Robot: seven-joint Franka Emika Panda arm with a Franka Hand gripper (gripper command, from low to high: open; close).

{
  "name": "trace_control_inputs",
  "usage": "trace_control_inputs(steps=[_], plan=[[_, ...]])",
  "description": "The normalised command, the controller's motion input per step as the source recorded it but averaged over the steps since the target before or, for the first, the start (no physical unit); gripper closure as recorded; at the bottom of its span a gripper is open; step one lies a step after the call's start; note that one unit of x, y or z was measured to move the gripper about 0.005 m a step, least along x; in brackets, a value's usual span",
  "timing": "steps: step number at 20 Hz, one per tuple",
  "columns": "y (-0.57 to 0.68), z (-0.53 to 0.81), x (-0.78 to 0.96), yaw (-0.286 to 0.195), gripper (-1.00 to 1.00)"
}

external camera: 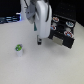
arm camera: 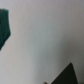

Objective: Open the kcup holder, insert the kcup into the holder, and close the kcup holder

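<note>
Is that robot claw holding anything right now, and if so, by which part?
Nothing seems held. The gripper hangs above the bare table, and the kcup stands apart on it, untouched. Whether the jaws are open is too blurred to tell.

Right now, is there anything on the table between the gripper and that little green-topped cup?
Nothing visible. In the exterior view the gripper hangs above bare white table, and the kcup stands alone toward the exterior view's left. The kcup holder sits on the other side.

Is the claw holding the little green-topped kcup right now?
No. In the exterior view the kcup sits alone on the white table, well apart from the claw hanging beside the black kcup holder.
</note>
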Motion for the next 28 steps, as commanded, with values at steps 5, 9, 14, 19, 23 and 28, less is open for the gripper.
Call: trace_control_inputs(steps=[5, 9, 14, 19, 23, 28], plan=[[-0.52, -0.25, -0.29, -0.26, -1.0], [-0.5, -0.34, -0.37, -0.266, -1.0], [-0.52, -0.39, -0.32, -0.262, -1.0], [-0.51, -0.48, -0.27, -0.262, -1.0], [-0.47, -0.45, -0.2, -0.256, -1.0], [-0.25, -0.33, -0.02, -0.257, -1.0]])
